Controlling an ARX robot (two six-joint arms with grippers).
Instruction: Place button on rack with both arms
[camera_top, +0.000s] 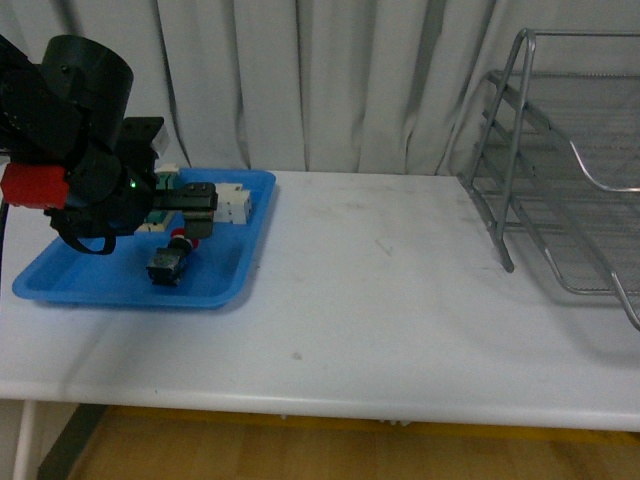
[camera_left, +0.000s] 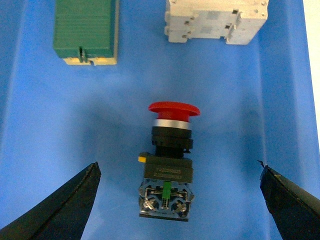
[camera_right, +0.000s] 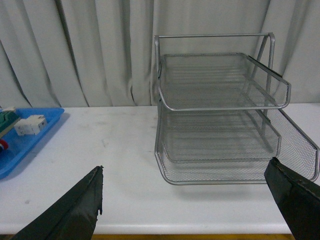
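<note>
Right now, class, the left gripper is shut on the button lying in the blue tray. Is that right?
No. The left gripper is open, its fingers clear on both sides of the button lying in the blue tray, as the left wrist view shows.

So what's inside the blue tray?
Three things lie in the blue tray: the red-capped button on its side, a green-and-cream switch block and a white breaker. In the front view the left arm covers part of the tray, so anything under it there is hidden.
</note>
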